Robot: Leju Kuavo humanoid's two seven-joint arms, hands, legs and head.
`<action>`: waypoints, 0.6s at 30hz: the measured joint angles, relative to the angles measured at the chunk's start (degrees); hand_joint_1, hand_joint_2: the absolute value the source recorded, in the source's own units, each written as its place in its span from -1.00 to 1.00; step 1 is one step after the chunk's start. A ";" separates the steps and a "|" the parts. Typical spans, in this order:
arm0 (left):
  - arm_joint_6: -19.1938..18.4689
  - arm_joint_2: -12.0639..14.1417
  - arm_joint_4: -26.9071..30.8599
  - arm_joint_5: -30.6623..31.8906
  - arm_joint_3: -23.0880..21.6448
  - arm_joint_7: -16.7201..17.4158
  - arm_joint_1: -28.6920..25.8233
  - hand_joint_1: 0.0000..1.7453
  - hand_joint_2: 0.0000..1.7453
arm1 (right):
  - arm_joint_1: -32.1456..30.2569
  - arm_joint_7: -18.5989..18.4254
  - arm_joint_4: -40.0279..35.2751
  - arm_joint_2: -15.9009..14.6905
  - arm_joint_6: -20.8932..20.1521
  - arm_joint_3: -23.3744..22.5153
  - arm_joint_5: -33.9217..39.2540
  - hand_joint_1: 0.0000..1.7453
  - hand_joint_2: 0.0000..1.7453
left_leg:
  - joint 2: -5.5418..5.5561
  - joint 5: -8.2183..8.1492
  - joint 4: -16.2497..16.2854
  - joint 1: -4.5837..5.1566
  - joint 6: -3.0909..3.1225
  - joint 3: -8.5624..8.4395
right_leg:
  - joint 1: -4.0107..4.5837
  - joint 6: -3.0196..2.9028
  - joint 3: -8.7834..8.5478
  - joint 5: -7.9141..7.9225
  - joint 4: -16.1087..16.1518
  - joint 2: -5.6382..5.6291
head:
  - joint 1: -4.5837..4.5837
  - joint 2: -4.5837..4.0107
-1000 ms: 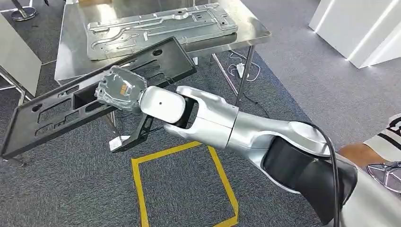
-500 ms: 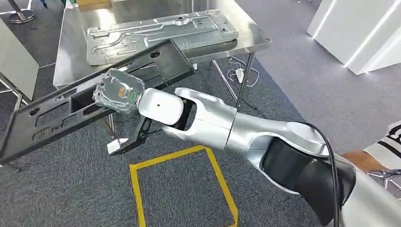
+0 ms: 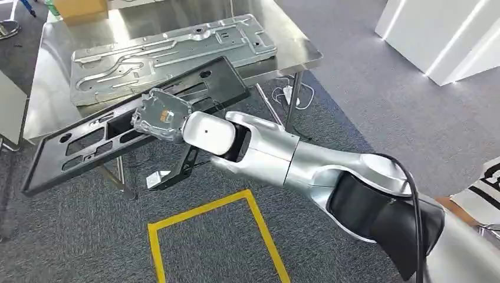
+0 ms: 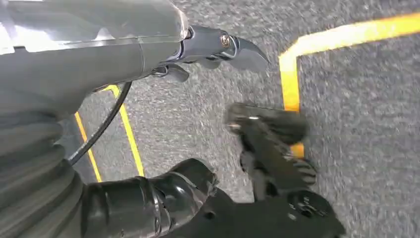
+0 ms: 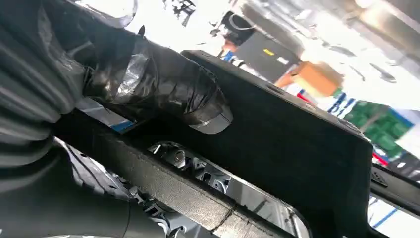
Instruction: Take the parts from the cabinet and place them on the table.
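We saw the right hand [image 3: 160,115] gripping a long black panel [image 3: 88,138] near its middle, its fingers wrapped over the panel's edge in the right wrist view, where the dark thumb [image 5: 163,87] pressed against the panel's flat side. The panel was held tilted in the air, its far end raised over the front edge of the metal surface [image 3: 295,50] and its near end hanging lower, out beyond the surface's corner above the grey carpet [image 3: 383,106]. A silver stamped sheet [image 3: 171,50] lay flat on the surface behind the panel, and a cardboard box [image 3: 79,9] sat at the surface's back corner. Yellow tape [image 3: 206,206] marked a square on the carpet below the arm. A white cabinet [image 3: 442,35] stood off to the right.

In the left wrist view the left hand [image 4: 218,47] hung over the carpet, holding nothing; we could not tell whether its fingers were spread or curled.
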State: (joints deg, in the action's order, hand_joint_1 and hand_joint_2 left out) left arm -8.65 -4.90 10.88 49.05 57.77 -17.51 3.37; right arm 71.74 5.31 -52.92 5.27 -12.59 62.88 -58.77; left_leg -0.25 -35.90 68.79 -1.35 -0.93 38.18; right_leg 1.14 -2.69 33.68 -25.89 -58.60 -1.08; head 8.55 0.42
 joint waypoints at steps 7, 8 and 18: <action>0.26 0.22 0.00 0.52 0.04 0.00 0.27 -1.00 1.00 | 0.96 -0.13 0.85 0.26 0.57 -0.07 0.00 1.00 1.00 | 0.72 13.40 -10.41 1.60 1.88 -1.14 | 0.68 0.25 -2.24 -2.47 0.10 -0.37 | 0.00 -0.02; 0.26 0.20 0.00 0.61 0.07 -0.07 0.28 -1.00 1.00 | 1.15 -0.13 0.96 0.26 0.59 -0.07 0.00 1.00 1.00 | 0.74 13.40 -10.42 1.68 1.89 -1.11 | 0.57 0.26 -2.22 -2.48 0.12 -0.36 | -0.07 0.00; 0.33 0.20 0.00 0.74 0.04 -0.46 0.33 -1.00 1.00 | 1.34 -0.11 1.99 0.11 0.68 -0.07 0.00 1.00 1.00 | 0.78 12.91 -10.42 1.71 2.20 -1.08 | 0.52 0.52 -2.43 -2.76 0.60 -0.36 | -0.02 0.00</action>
State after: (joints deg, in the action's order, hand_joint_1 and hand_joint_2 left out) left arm -8.33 -4.70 10.88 49.79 57.81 -17.97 3.70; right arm 73.08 5.20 -50.93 5.38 -11.91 62.82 -58.77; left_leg 0.53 -22.99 58.37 0.35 1.27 37.10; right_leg 1.65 -2.17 31.26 -28.65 -58.01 -1.44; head 8.52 0.42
